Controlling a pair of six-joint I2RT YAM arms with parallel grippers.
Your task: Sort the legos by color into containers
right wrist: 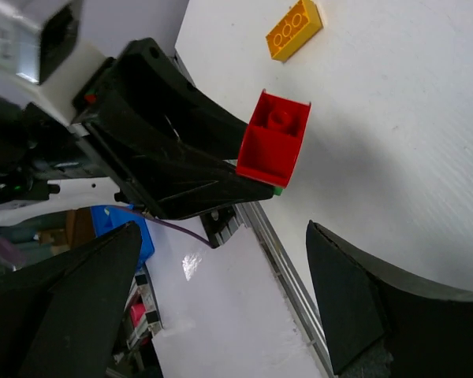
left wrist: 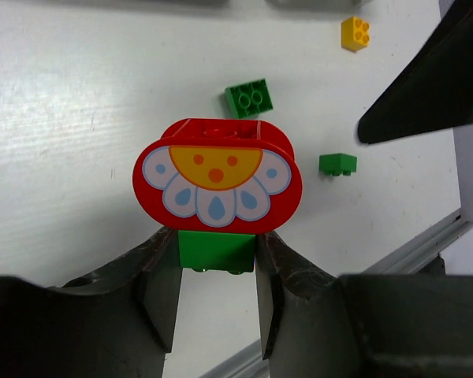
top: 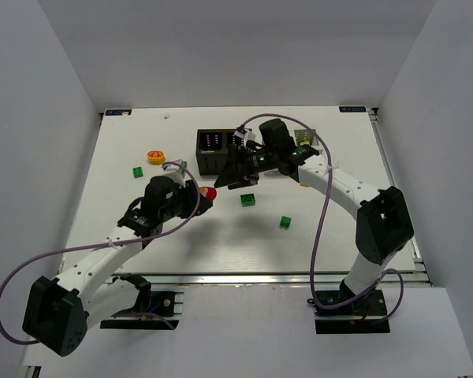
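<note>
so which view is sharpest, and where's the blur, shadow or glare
Left wrist view: the red flower brick is crisp, the fingers below it dark and soft. Right wrist view: its own fingers are blurred black shapes, with a small glare spot on the white ledge. Top view: even light, soft arm shadows on the table.

On white table [top: 244, 244]: black container [top: 213, 151] far centre; green bricks [top: 248, 200] scattered; orange-yellow piece [top: 156, 157] far left.
</note>
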